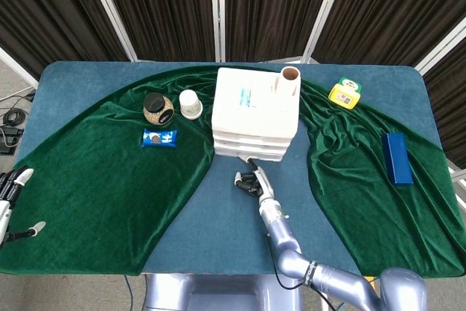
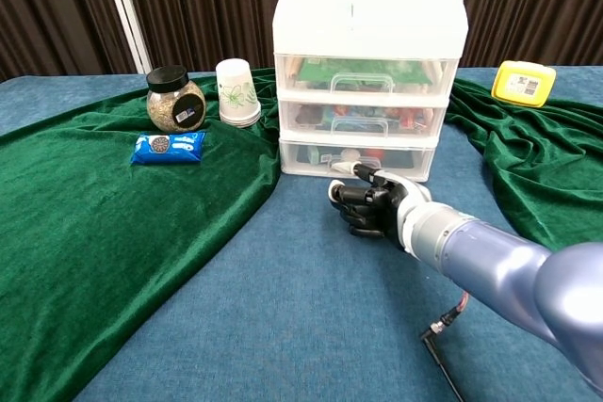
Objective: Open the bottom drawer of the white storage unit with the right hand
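Head view: white storage unit standing at the middle of the surface, where green cloth parts on either side of it. Cardboard tube upright on its top, at the right. Right hand just in front of the unit's lowest level, fingers curled inward, arm running back toward the near edge. Left of the unit: white cup, dark-lidded jar, and a blue snack packet a little nearer. Right of the unit: yellow box, and further right and nearer, a blue box. Left hand far left of the unit, at the frame's edge (too little visible to tell how its fingers lie).

Chest view: bottom drawer pushed in, flush with the two drawers above. Right hand directly before it, dark fingers bunched together, one fingertip up at the drawer's handle (touching or merely close, cannot tell). Nothing clearly gripped.
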Controlling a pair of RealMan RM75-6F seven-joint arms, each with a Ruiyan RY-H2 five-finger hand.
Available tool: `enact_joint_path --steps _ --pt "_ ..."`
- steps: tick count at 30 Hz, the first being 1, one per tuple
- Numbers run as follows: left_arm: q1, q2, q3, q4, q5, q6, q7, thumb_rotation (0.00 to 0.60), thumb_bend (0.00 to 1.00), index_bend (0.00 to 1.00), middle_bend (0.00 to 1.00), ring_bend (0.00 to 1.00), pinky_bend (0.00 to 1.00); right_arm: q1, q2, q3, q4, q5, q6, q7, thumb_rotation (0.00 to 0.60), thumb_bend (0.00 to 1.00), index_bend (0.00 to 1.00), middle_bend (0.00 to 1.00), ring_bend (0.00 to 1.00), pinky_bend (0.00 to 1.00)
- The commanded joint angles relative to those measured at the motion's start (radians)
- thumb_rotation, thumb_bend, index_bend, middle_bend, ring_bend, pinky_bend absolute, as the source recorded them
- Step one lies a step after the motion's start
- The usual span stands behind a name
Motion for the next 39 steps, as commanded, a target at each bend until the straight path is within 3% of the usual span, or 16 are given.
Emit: enact_joint_path --steps 1,19,32,39 --pt "0.001 0.0 0.0 -0.001 0.001 0.002 0.001 0.6 0.12 0.0 0.0 0.0 0.0 -0.008 0.007 0.0 -0.013 -0.005 -0.008 0.002 0.6 0.6 0.3 0.86 0.92 0.78" --pt "0.003 0.003 0.005 -0.006 0.008 0.009 0.002 0.6 0.12 0.0 0.0 0.0 0.0 -0.093 0.052 -0.051 -0.131 -0.073 0.01 0.013 0.6 0.6 0.32 0.86 0.92 0.78" --pt "0.006 0.006 0.007 -0.01 0.014 0.019 0.001 0.6 0.12 0.0 0.0 0.0 0.0 -0.146 0.048 -0.099 -0.167 -0.116 0.12 -0.048 0.6 0.56 0.1 0.85 0.92 0.78" --pt "0.009 0.007 0.01 -0.013 0.025 0.033 0.003 0.6 0.12 0.0 0.0 0.0 0.0 -0.194 0.054 -0.129 -0.215 -0.187 0.211 -0.052 0.6 0.56 0.11 0.85 0.92 0.78"
